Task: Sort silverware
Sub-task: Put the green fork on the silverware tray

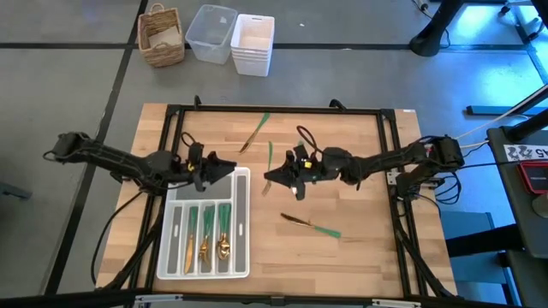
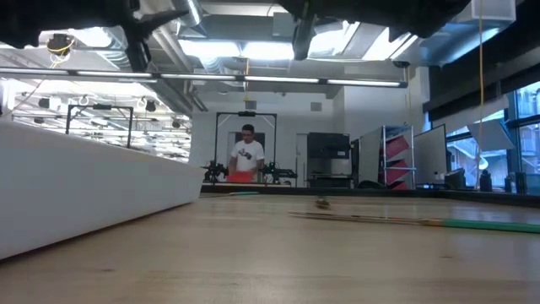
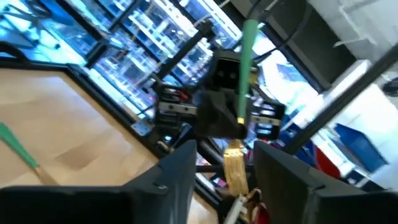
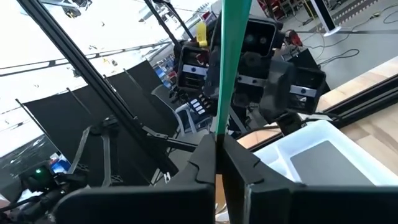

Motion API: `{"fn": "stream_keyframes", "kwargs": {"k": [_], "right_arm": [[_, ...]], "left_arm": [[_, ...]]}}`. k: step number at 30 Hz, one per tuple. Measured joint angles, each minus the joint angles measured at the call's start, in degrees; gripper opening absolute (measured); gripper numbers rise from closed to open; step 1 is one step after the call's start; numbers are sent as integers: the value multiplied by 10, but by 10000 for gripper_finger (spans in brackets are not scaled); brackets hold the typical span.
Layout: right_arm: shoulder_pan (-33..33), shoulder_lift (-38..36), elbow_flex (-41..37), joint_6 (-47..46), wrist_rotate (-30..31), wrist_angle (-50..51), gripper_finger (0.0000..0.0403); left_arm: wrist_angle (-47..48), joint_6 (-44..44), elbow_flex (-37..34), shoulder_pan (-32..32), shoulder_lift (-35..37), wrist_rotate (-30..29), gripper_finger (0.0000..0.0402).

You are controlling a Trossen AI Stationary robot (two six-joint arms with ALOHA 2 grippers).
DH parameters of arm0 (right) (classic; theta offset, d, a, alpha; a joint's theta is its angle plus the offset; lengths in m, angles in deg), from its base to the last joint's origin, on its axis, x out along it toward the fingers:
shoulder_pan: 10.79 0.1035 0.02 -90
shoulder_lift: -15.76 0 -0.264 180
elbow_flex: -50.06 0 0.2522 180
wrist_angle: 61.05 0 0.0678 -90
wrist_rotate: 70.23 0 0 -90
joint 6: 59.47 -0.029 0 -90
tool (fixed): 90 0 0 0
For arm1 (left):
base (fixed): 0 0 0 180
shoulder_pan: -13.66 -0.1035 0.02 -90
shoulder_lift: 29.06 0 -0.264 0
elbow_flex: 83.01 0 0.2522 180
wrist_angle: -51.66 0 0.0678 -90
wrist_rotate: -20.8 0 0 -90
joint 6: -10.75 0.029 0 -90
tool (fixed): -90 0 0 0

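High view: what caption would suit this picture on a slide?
Right gripper lifts one green-handled piece at mid-table; left gripper moves over the white tray.

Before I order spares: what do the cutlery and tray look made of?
Cutlery: shiny gold heads, probably metal or metallic plating; slim matte green handles, possibly plastic or coated. Tray: plain white, smooth, thin-walled, likely moulded plastic.

1. I work in a robotics lab: my wooden table (image 1: 342, 171) sits in a black metal frame (image 1: 282, 109).
2. Ceiling light strips (image 2: 253, 51), whiteboards (image 2: 426, 156) and another rig beside a person (image 2: 247, 154) show behind.
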Motion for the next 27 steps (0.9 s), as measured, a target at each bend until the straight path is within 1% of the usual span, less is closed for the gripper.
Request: {"fn": "stream_keyframes", "kwargs": {"k": [3,5,8,14,19,21,27], "right_arm": [[0,0,0,0,-1,-2,5],[1,0,0,0,-1,-1,4],[1,0,0,1,-4,-2,5],[1,0,0,1,-14,-1,7],[2,0,0,1,-20,-3,8],[2,0,0,1,-29,-3,8],[2,0,0,1,-40,-8,9]], "left_arm": [[1,-13,17,-19,-24,0,176],[-1,-12,36,-34,-48,4,185],[0,4,74,-60,-100,47,188],[-2,33,160,-104,-202,147,171],[-3,36,209,-129,-244,244,152],[-2,45,223,-133,-253,265,145],[-3,51,249,-140,-264,295,131]]}}
